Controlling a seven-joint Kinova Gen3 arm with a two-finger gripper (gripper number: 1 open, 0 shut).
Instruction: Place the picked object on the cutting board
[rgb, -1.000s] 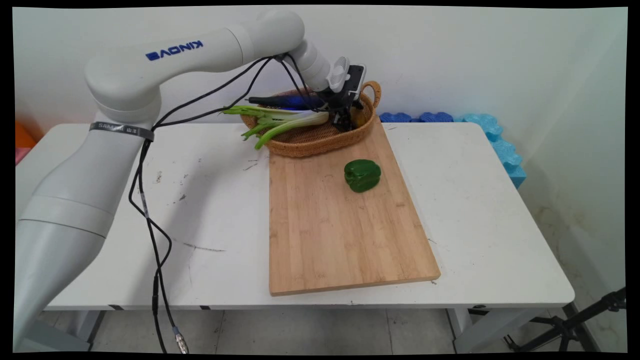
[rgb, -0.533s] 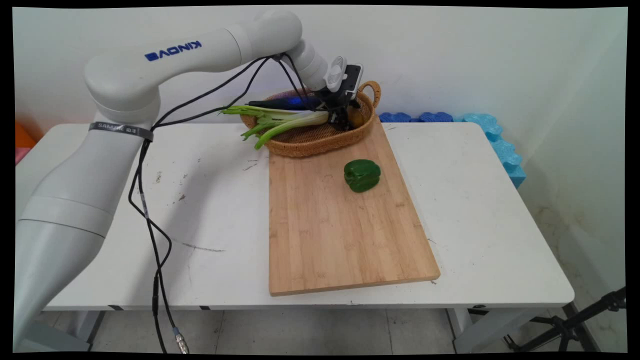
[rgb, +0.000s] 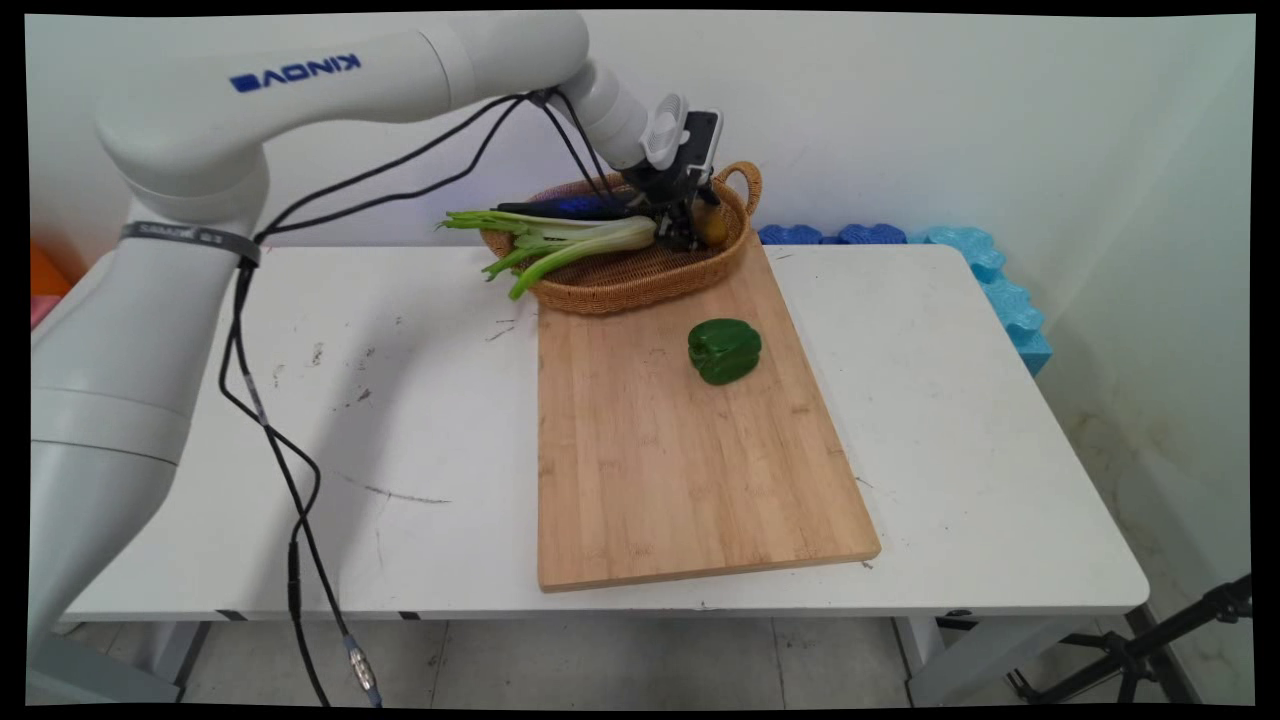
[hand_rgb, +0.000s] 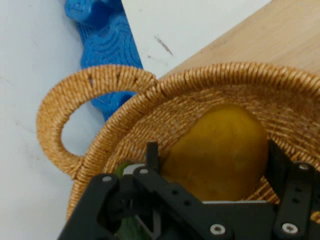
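A white tabletop (rgb: 960, 400), scuffed with dark marks on its left half, stands against a plain white wall (rgb: 950, 110). Blue foam mats (rgb: 985, 270) lie between its far right edge and the wall. Below is a pale tiled floor (rgb: 620, 665), with a black tripod leg (rgb: 1150, 650) at the near right.

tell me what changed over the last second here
The claw has risen a little inside the basket, closed around the yellow-brown potato, which has come up with it. The green pepper, cutting board and green onions stayed put.
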